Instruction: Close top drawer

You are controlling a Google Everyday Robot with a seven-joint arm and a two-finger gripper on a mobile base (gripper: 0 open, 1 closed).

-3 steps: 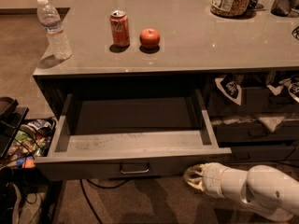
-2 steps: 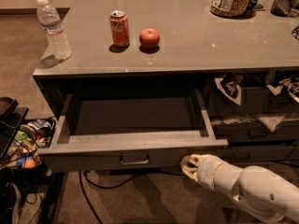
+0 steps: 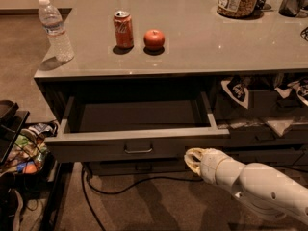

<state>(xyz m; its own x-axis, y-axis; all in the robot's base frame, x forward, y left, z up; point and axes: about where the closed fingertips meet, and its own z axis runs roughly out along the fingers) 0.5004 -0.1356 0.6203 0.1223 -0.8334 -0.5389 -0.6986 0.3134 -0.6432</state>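
Below the bench (image 3: 202,57) edge, the top drawer (image 3: 139,117) stands pulled well out, dark, shadowed floor showing, front w/ its small bar handle (image 3: 138,150) facing the camera. The pincer (image 3: 193,160) sits low at the right part of that front, right of the handle, at about the front's lower edge; touching or a hair off, can't tell. Spread or pressed together — can't tell either; only a pale rounded tip shows. The arm (image 3: 260,184) lies to the lower right. Key relation: the drawer's long axis runs left-right, parallel to the bench edge, and the drawer body lies behind and slightly above the pincer — so the push prob. has to go straight back, at right angles to that axis. The contact spot is off-centre, so the drawer could skew on its runners; nearer the handle would push squarer, imo. Step in hand looks like the closing push, w/ most of the travel left to go. The bottle (image 3: 55,30), can (image 3: 123,29) and apple (image 3: 154,39) up top sit well clear.
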